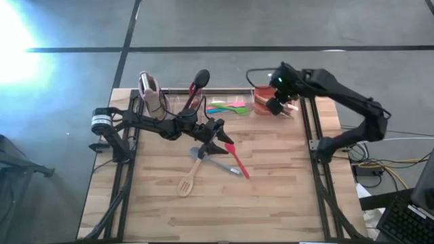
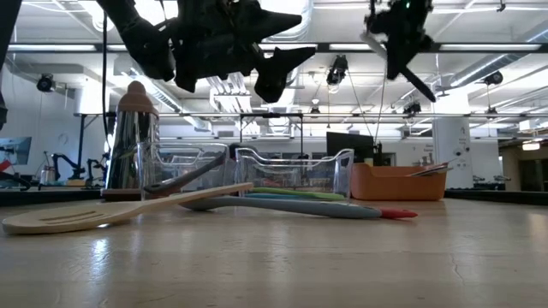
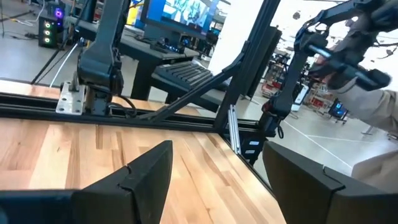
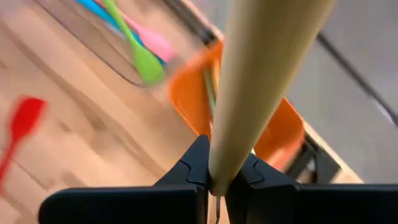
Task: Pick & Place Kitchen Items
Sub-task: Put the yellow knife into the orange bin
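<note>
Overhead, table-level and two wrist cameras share the table [image 1: 271,196]

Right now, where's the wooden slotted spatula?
High view: wooden slotted spatula lies on the table's middle, left of the red spatula, below the open left tool.

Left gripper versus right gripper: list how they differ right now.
The left gripper is open and holds nothing; the right gripper is shut on a pale-handled utensil. The left gripper hangs over the mid-table utensils, by the red spatula and wooden spatula; the right gripper hangs over the orange bin at the back of the table. Both are dark two-finger grippers raised above the table.
</note>
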